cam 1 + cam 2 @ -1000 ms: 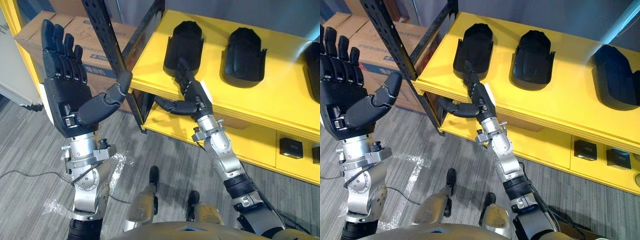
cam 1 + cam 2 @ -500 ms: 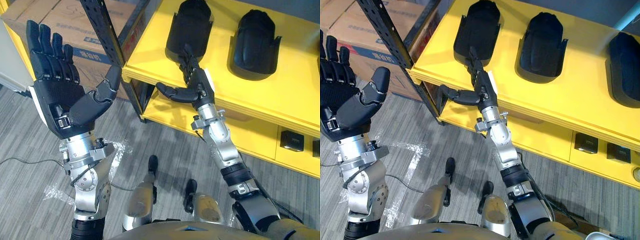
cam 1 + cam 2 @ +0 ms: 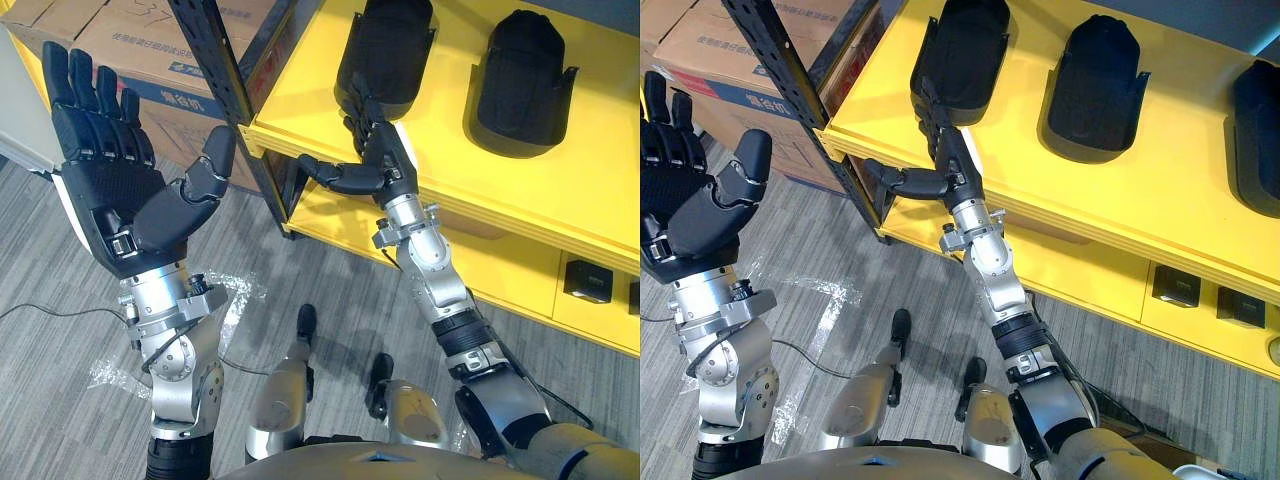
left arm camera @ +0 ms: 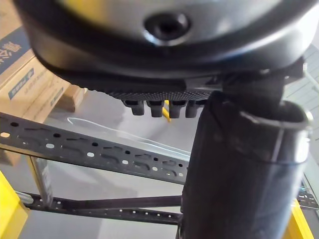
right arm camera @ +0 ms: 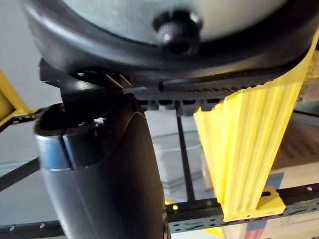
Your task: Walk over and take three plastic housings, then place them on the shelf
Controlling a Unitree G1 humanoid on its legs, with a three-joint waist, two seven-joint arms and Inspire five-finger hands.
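Three black plastic housings lie in a row on the yellow shelf (image 3: 300, 110): the left one (image 3: 385, 55), the middle one (image 3: 525, 75) and the right one (image 3: 1262, 110). My right hand (image 3: 378, 160) is held in the air over the shelf's front edge, open. Its straight fingers (image 3: 355, 108) reach the near end of the left housing, and its thumb (image 3: 325, 178) sticks out in front of the edge. In the right wrist view the shelf edge (image 5: 249, 149) runs beside the thumb (image 5: 109, 174). My left hand (image 3: 120, 200) is raised left of the rack, open and holding nothing.
A black perforated upright (image 3: 215, 70) stands at the shelf's left corner, between my hands. Cardboard boxes (image 3: 130, 40) sit behind it on the floor. The lower yellow shelf holds small black boxes (image 3: 583, 280). Grey carpet floor lies below.
The camera has shifted closer to the shelf. My right hand has moved along the shelf edge toward the left housing's left side. My left hand stays raised and open.
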